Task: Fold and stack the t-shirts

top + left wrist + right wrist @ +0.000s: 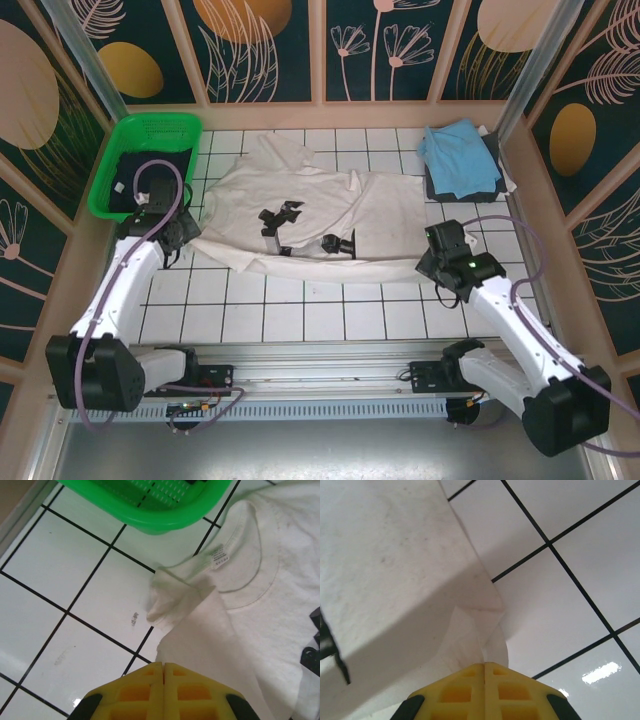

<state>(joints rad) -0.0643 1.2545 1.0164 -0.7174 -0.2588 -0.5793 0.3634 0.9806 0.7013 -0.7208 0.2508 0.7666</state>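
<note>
Cream t-shirt (330, 205) lies spread mid-desk, toward the far edge. Left tool (163, 667) is pinched shut on its collar-side edge, right tool (484, 666) on the opposite edge. Cloth looks thin, limp and light, so I'd lift both edges together, taut.

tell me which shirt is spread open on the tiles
The cream-white t-shirt in the middle; the light blue one lies folded far right, a dark one sits in the green basket.

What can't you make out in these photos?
Top view: the dark shirt in the green basket is partly behind a purple cable.
Top view: the dark grey shirt lies under the light blue shirt; just edges show.
Left wrist view: the neck label of the white shirt is too small to read.
</note>
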